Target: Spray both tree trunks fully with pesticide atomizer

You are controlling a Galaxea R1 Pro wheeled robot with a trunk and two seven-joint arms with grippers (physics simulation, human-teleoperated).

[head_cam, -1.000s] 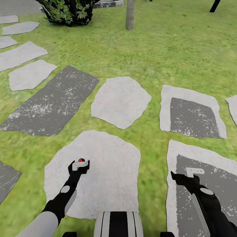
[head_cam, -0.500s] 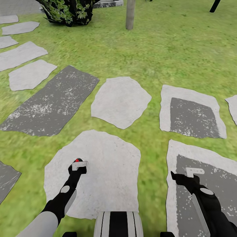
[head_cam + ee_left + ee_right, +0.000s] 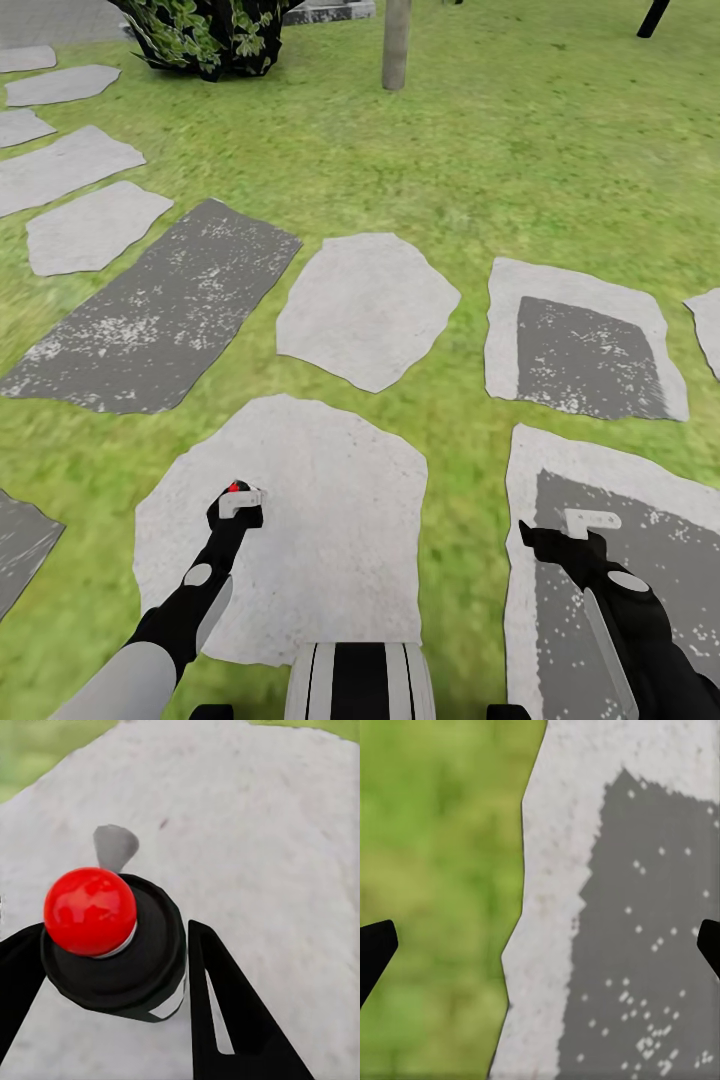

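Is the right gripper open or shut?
Open. In the right wrist view its two fingers stand far apart at the picture's edges, with nothing between them.

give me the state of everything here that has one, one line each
pesticide atomizer: sits between the left claw's fingers above a pale paving stone, red ball end facing the wrist camera
left claw: fingers close on either side of the atomizer; a firm grip cannot be confirmed
right claw: open, nothing between its fingers, over the edge of a dark-centred paving stone
tree trunk: upright on the lawn, no whitish speckles visible
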